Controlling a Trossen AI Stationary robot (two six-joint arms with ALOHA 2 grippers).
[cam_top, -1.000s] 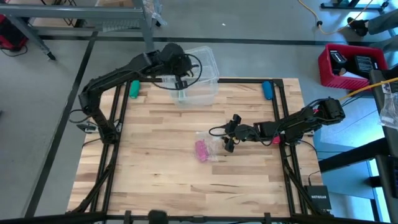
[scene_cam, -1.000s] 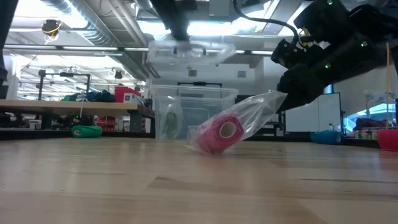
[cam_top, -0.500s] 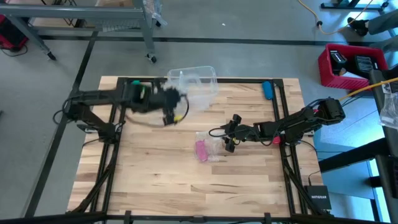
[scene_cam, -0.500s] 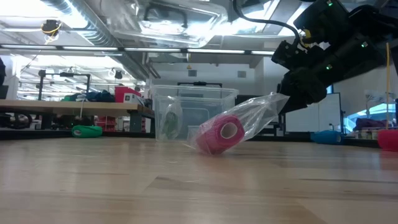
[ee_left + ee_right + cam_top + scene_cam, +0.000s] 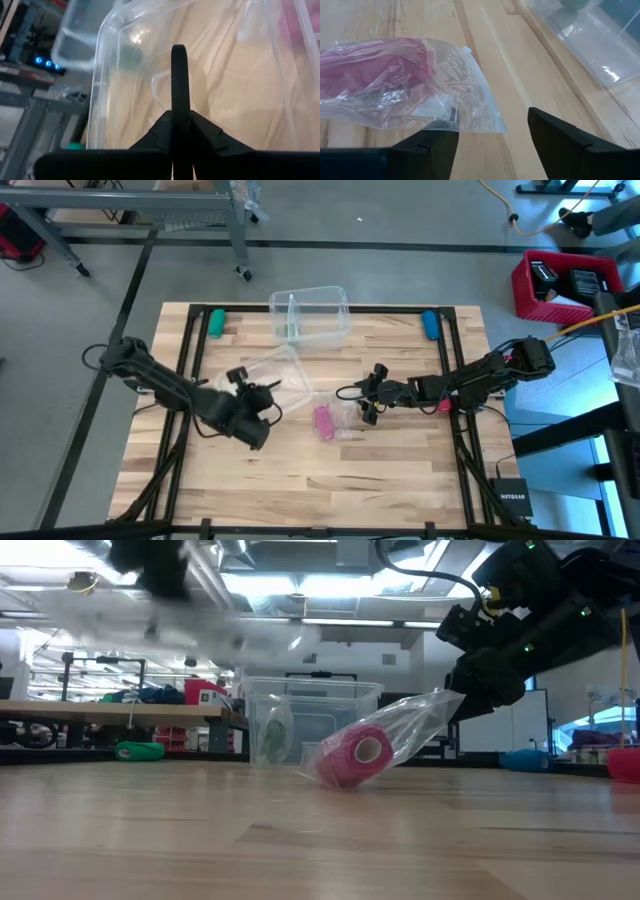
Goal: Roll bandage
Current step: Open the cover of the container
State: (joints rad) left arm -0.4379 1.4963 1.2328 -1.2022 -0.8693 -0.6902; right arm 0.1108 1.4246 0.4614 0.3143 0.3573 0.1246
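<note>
The pink roll of bandage sits in its clear plastic bag mid-bench, so unwrapping comes next: the right gripper waits wide open and empty beside the bag, while the left gripper pinches a clear plastic lid.

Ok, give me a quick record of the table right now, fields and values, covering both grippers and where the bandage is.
bandage: pink roll inside a clear plastic wrapper, lying on the wooden table
right gripper: open, beside the wrapper's edge, holding nothing
left gripper: shut on a clear plastic lid, carried above the table left of the bandage
clear bin: at the table's far edge, uncovered
</note>
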